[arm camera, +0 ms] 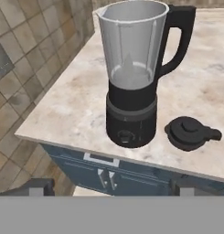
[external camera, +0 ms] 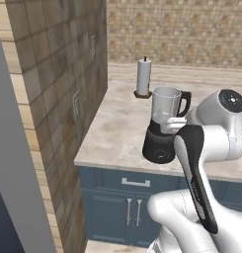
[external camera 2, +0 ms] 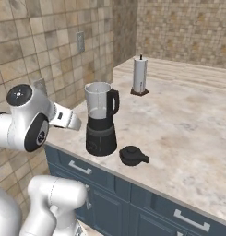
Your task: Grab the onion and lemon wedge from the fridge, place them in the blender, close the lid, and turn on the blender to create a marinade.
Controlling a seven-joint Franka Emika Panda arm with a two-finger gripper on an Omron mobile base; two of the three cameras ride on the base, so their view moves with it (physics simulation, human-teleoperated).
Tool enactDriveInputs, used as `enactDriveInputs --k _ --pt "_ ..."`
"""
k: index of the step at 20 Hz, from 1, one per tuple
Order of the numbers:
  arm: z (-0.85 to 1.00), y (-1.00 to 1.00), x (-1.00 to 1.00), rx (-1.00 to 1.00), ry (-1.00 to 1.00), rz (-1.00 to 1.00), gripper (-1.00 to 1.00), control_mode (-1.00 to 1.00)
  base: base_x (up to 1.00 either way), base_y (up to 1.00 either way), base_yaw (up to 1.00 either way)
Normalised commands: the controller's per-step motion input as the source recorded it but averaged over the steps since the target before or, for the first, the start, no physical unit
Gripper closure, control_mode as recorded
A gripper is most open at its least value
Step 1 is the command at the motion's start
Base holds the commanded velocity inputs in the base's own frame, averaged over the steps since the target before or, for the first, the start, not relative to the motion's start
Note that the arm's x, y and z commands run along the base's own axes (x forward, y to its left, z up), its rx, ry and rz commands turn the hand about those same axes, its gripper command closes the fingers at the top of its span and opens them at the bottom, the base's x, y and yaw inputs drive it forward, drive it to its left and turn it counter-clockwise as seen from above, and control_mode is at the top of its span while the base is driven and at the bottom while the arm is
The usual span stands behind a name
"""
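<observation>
The blender (arm camera: 131,82) stands near the counter's front edge, a clear jar with a black handle on a black base with a round dial. Its mouth is uncovered, and I see no onion or lemon wedge inside. The black domed lid (arm camera: 191,132) lies flat on the counter just right of the base. My gripper (arm camera: 115,187) hovers in front of the counter, facing the blender, open with nothing between its fingers. The blender (external camera: 164,106) (external camera 2: 99,115) and lid (external camera 2: 133,156) also show from the base. The onion, lemon wedge and fridge are out of view.
An upright white paper roll (external camera: 143,76) (external camera 2: 140,76) stands behind the blender on the marble counter (external camera 2: 188,133). A tiled wall (external camera: 58,99) flanks the counter's left end, with a tall grey panel (external camera: 9,148) beyond it. Blue cabinet fronts (external camera: 127,202) run below.
</observation>
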Motion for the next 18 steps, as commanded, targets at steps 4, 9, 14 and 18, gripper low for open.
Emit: enactDriveInputs --k 4,9,14,18 --pt "-0.05 -0.03 -0.03 0.00 0.02 0.05 -1.00 1.00 0.00 -0.03 0.09" --pt "0.00 0.00 0.00 0.00 0.00 0.00 -1.00 1.00 -0.18 -0.03 -0.01" --pt "0.00 0.00 0.00 0.00 0.00 0.00 -1.00 1.00 -1.00 -0.21 -0.21" --pt "0.00 0.00 0.00 0.00 0.00 0.00 -1.00 1.00 -1.00 -0.36 -0.50"
